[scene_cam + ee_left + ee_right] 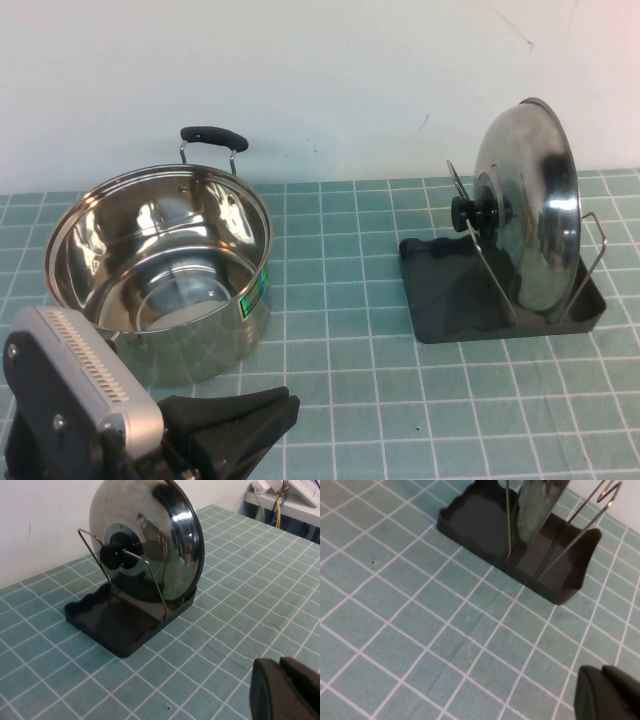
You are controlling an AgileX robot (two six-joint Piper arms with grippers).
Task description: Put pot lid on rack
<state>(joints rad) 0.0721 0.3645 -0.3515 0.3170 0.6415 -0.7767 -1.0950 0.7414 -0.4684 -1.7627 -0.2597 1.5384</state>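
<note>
Pot lid [530, 205] standing upright in rack [440, 300], wedged between wire loops. Left pincer [235, 425] hovering high beside pot [160, 270], closed, gripping nothing. Right pincer [607, 692] near rack, closed, empty. Judging placement done; only retreating remaining.

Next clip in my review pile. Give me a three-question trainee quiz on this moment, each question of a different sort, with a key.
1. True or false: the pot lid stands on edge in the rack, between its wire loops.
2. Multiple choice: where is the steel pot? A) on the rack B) on the table's left side, apart from the rack C) under the lid
3. Short answer: which gripper shows in the high view, and what does it hold?

Key
1. True.
2. B.
3. The left gripper, raised at the near left by the pot, shut and holding nothing. The right gripper appears only in its own wrist view, shut and empty, off the rack.
</note>
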